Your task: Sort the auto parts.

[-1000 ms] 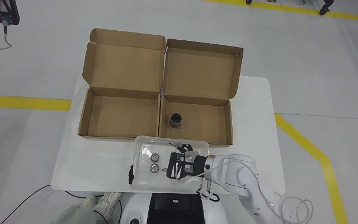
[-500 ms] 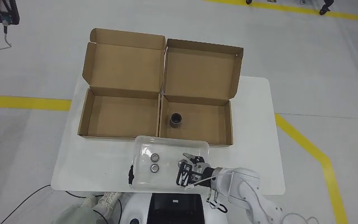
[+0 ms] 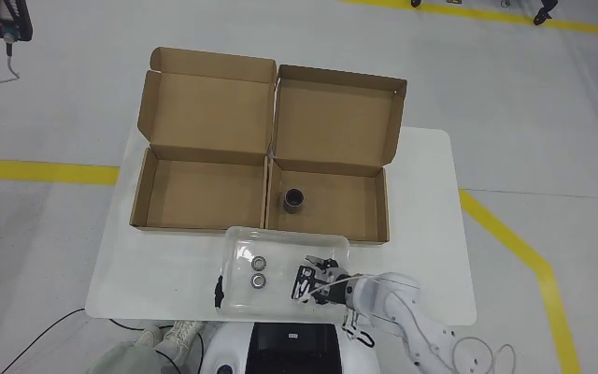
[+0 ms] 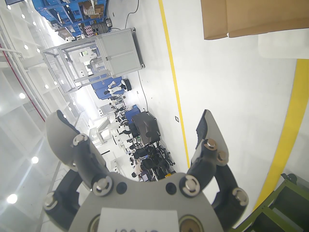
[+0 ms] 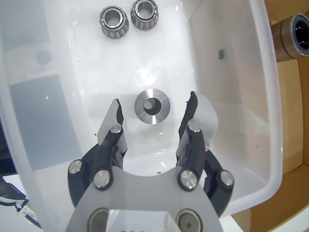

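Inside clear plastic bin (image 5: 270,97) | right claw (image 5: 155,99) spread, flanking conical steel bushing (image 5: 152,118)

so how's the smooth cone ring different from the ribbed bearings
The smooth silver metal cone ring has a plain face; the ribbed silver roller bearings show rollers. The ring lies alone, framed by the open right hand; the bearings sit paired beyond. All lie bore-up in the clear plastic bin.

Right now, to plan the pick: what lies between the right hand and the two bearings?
In the right wrist view, a metal collar sits between the open right hand's fingers, then bare tub floor to the bearings.
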Robot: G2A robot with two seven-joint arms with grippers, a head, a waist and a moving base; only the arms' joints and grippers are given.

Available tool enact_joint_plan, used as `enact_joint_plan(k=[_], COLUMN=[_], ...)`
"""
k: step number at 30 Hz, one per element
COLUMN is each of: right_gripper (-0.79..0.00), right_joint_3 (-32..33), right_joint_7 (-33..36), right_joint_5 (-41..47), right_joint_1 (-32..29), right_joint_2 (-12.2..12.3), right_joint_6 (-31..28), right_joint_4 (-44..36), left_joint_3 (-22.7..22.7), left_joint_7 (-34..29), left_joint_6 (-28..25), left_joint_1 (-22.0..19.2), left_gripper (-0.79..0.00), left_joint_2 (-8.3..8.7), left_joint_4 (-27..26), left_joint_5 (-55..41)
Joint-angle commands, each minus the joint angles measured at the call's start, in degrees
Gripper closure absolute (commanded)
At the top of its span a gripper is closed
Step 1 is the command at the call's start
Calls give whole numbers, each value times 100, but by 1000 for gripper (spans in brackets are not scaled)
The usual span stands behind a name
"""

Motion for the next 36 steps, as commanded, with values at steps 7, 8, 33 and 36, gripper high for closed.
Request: enact_joint_plan(k=[7,8,33,36], right_gripper=[-345,-329,0,0], right_joint_3=[-116,-118,97,101], right_joint_7=[-20,-38,-1461,-1755], right_joint_5=[143,155,1096,1410], right_joint_1=[160,171,250,391], right_joint_2=[-25,-24,51,28], right_joint_6=[53,50,-334,-352], right_joint_4=[251,269,-416,-375], left_joint_3=[0,0,0,0], left_joint_7=[0,0,0,0], left_joint_6=[0,0,0,0], left_joint_1=[0,0,0,0], left_gripper=[-785,-785,-785,-785], left_joint_2=[0,0,0,0], left_joint_4=[0,0,0,0], left_joint_5=[0,0,0,0])
